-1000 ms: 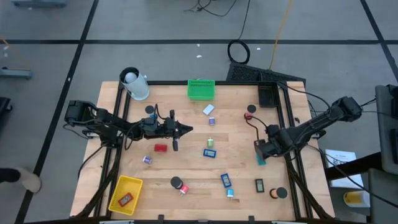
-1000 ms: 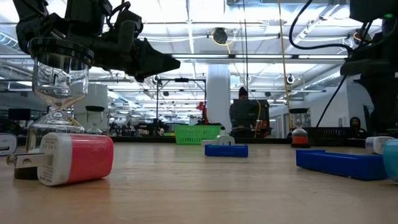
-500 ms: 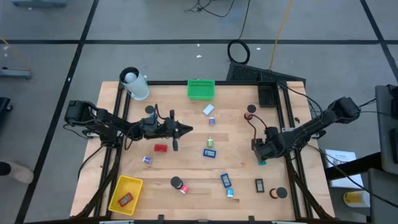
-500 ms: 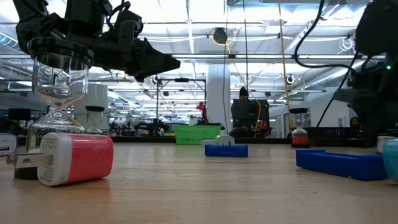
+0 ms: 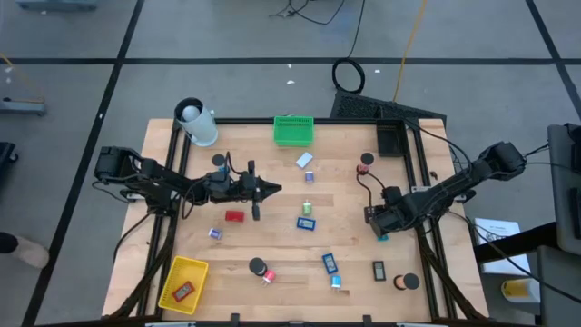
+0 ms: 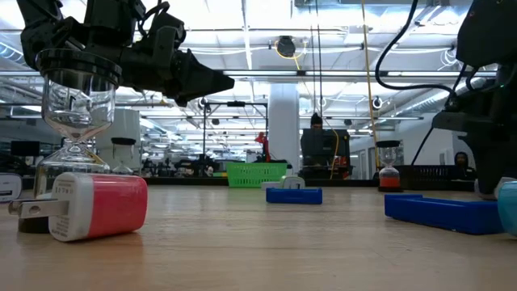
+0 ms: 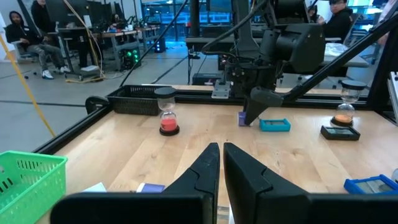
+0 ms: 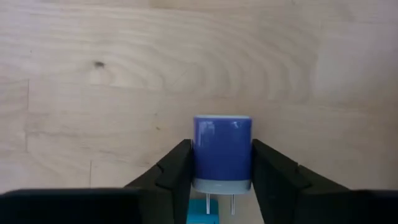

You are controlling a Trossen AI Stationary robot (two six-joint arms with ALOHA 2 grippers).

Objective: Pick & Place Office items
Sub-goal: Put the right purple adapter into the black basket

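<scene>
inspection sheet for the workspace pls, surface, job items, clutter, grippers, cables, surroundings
surface: wooden table, black frame around it.
job's things: red plug, blue blocks, sand timers scattered; blue plug between the right jaws.
clutter: green basket at far edge, yellow basket at near left corner, white cylinder at far left corner.
grippers: left gripper shut, above the table middle; right gripper down at the right side, jaws against the blue plug.
cables: coiled black cable on the floor beyond the table.
surroundings: people seated in the background.

no readable text, labels or numbers anywhere
</scene>
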